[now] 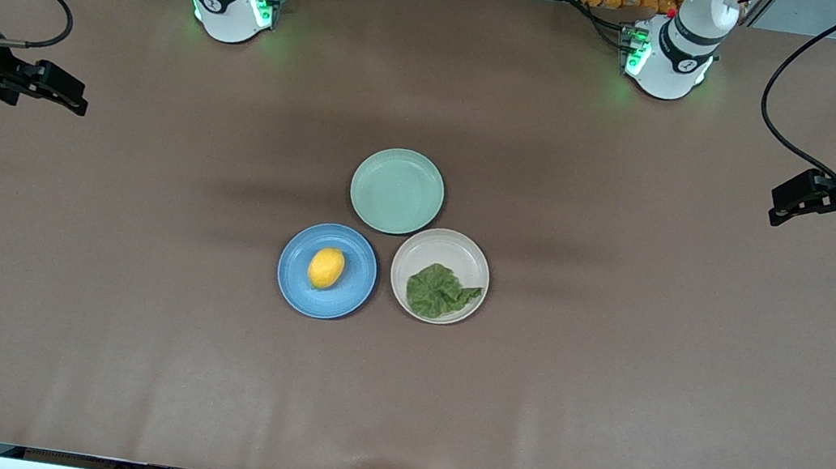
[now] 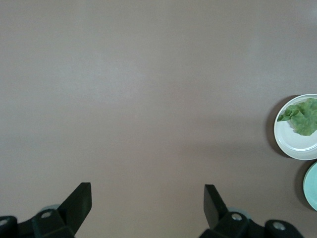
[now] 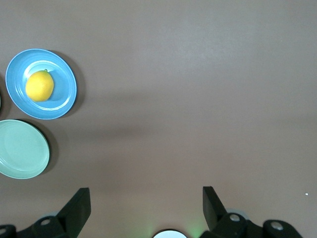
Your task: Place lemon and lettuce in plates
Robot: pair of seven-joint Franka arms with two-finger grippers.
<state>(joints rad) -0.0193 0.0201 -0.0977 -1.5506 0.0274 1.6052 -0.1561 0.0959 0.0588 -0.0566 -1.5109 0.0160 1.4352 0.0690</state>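
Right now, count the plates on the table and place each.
3, none hidden. The blue plate holds the lemon, the beige plate beside it holds the lettuce, and the green plate lies farther from the camera.

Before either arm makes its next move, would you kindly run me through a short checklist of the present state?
1. Small oval yellow lemon lies in the round blue plate: ok.
2. Crinkled dark green lettuce leaf lies in the round beige-pink plate: ok.
3. Pale green plate holds nothing: ok.
4. Left pincer open, holding nothing, over bare table: ok.
5. Right pincer open, holding nothing, over bare table: ok.
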